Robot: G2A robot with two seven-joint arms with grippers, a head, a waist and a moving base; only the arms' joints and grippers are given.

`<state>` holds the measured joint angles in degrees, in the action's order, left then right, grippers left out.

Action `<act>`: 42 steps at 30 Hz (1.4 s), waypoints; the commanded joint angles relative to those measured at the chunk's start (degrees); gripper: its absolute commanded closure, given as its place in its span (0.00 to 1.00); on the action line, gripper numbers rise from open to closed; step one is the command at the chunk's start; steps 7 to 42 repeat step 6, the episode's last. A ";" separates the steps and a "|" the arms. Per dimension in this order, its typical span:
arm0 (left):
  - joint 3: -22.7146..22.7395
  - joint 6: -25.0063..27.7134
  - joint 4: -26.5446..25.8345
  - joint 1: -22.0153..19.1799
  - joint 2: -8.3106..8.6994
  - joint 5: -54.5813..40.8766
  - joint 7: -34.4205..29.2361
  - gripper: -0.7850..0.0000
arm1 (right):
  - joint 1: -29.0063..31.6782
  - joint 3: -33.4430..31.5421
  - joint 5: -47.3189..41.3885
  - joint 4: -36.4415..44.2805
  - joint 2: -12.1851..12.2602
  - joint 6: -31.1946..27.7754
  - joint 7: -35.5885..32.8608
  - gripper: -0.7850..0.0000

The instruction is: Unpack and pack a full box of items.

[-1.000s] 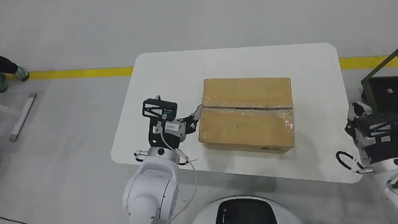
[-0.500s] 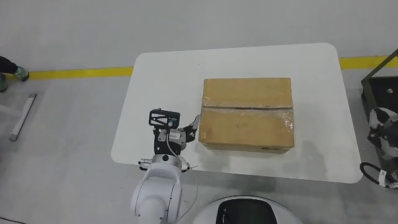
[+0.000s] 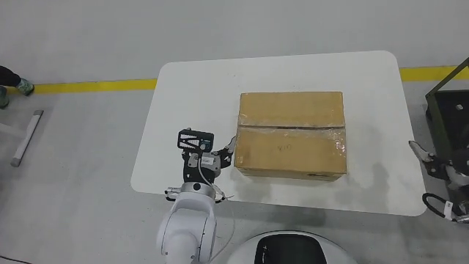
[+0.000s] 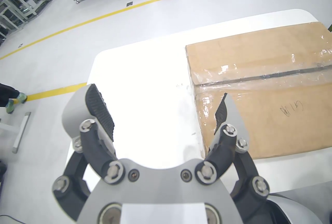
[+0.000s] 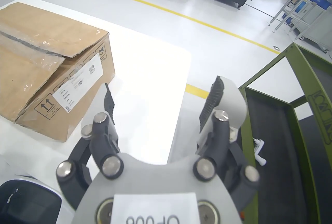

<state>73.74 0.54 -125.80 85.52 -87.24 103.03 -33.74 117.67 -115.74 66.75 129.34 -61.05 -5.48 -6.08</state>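
The cardboard box (image 3: 292,133) sits closed on the white surface (image 3: 190,95), its top seam covered with clear tape (image 4: 259,77). The left fingers (image 4: 99,110) are spread wide and hold nothing. They hover over the surface with the box's end face just ahead of them and to one side, one fingertip close by the box's near corner; whether it touches cannot be told. The right fingers (image 5: 211,101) are also parted and empty, poised past the surface's edge and well apart from the box. The box's far end, with a white label (image 5: 77,83) and a slightly lifted flap corner, lies ahead of them on one side, and a green cart (image 5: 267,67) stands close on the other.
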 commanded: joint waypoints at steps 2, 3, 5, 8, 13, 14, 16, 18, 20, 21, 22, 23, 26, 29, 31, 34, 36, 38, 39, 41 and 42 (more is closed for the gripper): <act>0.00 0.00 0.00 0.00 0.00 0.00 0.00 0.00 | 0.00 0.00 0.00 0.00 0.00 0.00 0.00 0.02; 0.00 0.00 0.00 0.00 0.00 0.00 0.00 0.00 | 0.00 0.00 0.00 0.00 0.00 0.00 0.00 0.01; 0.00 0.00 0.00 0.00 0.00 0.00 0.00 0.00 | 0.00 0.00 0.00 0.00 0.00 0.00 0.00 0.00; 0.00 0.00 0.00 0.00 0.00 0.00 0.00 0.00 | 0.00 0.00 0.00 0.00 0.00 0.00 0.00 0.00; 0.00 0.00 0.00 0.00 0.00 0.00 0.00 0.00 | 0.00 0.00 0.00 0.00 0.00 0.00 0.00 0.00; 0.00 0.00 0.00 0.00 0.00 0.00 0.00 0.00 | 0.00 0.00 0.00 0.00 0.00 0.00 0.00 0.00; 0.00 0.00 0.00 0.00 0.00 0.00 0.00 0.00 | 0.00 0.00 0.00 0.00 0.00 0.00 0.00 0.00; 0.00 0.00 0.00 0.00 0.00 0.00 0.00 0.00 | 0.00 0.00 0.00 0.00 0.00 0.00 0.00 0.00; 0.00 0.00 0.00 0.00 0.00 0.00 0.00 0.00 | 0.00 0.00 0.00 0.00 0.00 0.00 0.00 0.00; 0.00 0.00 0.00 0.00 0.00 0.00 0.00 0.00 | 0.00 0.00 0.00 0.00 0.00 0.00 0.00 0.00; 0.00 0.00 0.00 0.00 0.00 0.00 0.00 0.00 | 0.00 0.00 0.00 0.00 0.00 0.00 0.00 0.00; 0.00 0.00 0.00 0.00 0.00 0.00 0.00 0.00 | 0.00 0.00 0.00 0.00 0.00 0.00 0.00 0.00; 0.00 0.00 0.00 0.00 0.00 0.00 0.00 0.00 | 0.00 0.00 0.00 0.00 0.00 0.00 0.00 0.00; 0.00 0.00 0.00 0.00 0.00 0.00 0.00 0.00 | 0.00 0.00 0.00 0.00 0.00 0.00 0.00 0.00; 0.00 0.00 0.00 0.00 0.00 0.00 0.00 0.00 | 0.00 0.00 0.00 0.00 0.00 0.00 0.00 0.00; 0.00 0.00 0.00 0.00 0.00 0.00 0.00 0.00 | 0.00 0.00 0.00 0.00 0.00 0.00 0.00 0.00; 0.00 0.00 0.00 0.00 0.00 0.00 0.00 0.00 | 0.00 0.00 0.00 0.00 0.00 0.00 0.00 0.00; 0.00 0.00 0.00 0.00 0.00 0.00 0.00 0.00 | 0.00 0.00 0.00 0.00 0.00 0.00 0.00 0.00; 0.00 0.00 0.00 0.00 0.00 0.00 0.00 0.00 | 0.00 0.00 0.00 0.00 0.00 0.00 0.00 0.00; 0.00 0.00 0.00 0.00 0.00 0.00 0.00 0.00 | 0.00 0.00 0.00 0.00 0.00 0.00 0.00 0.00; 0.00 0.00 0.00 0.00 0.00 0.00 0.00 0.00 | 0.00 0.00 0.00 0.00 0.00 0.00 0.00 0.00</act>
